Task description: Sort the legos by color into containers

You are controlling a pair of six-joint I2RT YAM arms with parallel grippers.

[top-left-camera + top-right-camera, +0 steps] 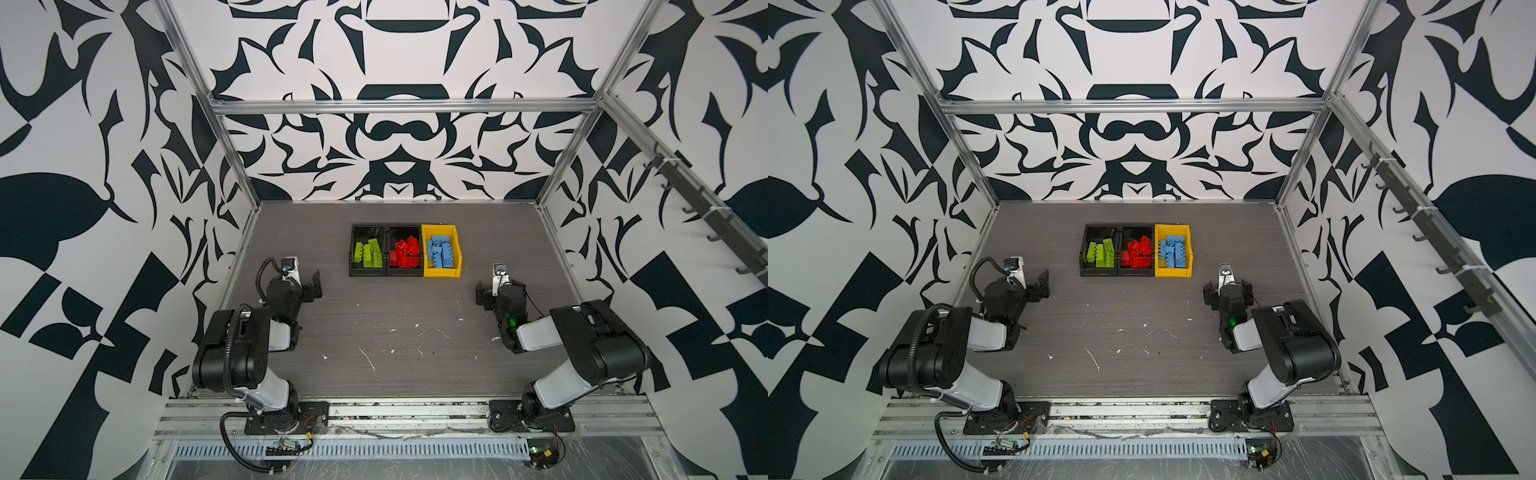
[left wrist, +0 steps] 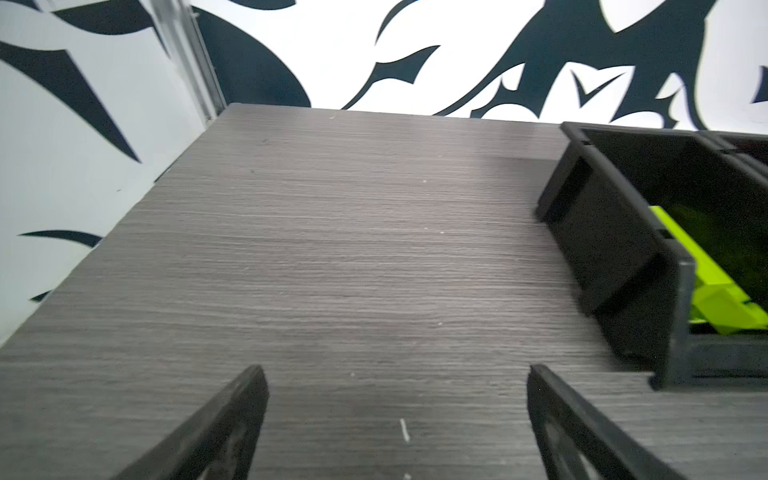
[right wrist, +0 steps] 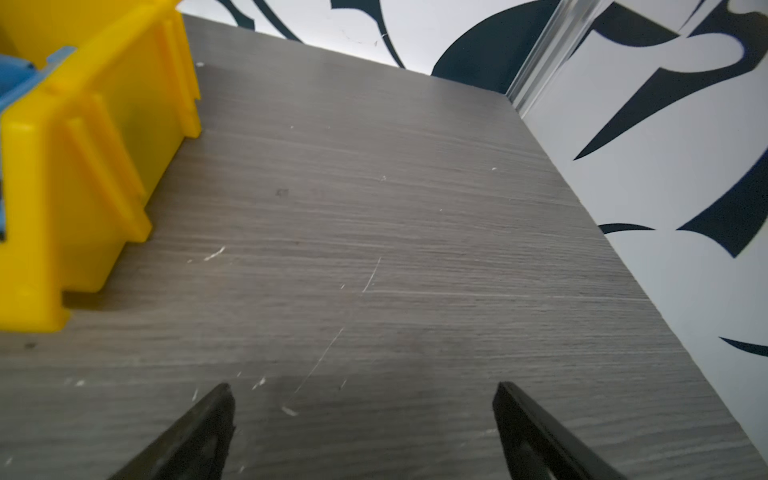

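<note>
Three containers stand in a row at the back middle of the table in both top views. The left black bin (image 1: 368, 272) (image 1: 1098, 272) holds lime green legos (image 1: 368, 253) (image 1: 1100, 254). The middle black bin (image 1: 404, 273) (image 1: 1136, 272) holds red legos (image 1: 405, 253) (image 1: 1138, 253). The yellow bin (image 1: 441, 272) (image 1: 1173, 272) holds light blue legos (image 1: 440, 251) (image 1: 1173, 251). My left gripper (image 1: 297, 284) (image 2: 397, 374) hovers open and empty to the left of and nearer than the bins. My right gripper (image 1: 500, 286) (image 3: 361, 388) hovers open and empty to their right.
The grey wood-grain table (image 1: 395, 332) carries white scuffs. Patterned walls and aluminium posts (image 1: 232, 166) close it in on three sides. The left wrist view has the black bin's wall (image 2: 615, 232) and a green lego (image 2: 715, 291). The right wrist view has the yellow bin (image 3: 104, 166).
</note>
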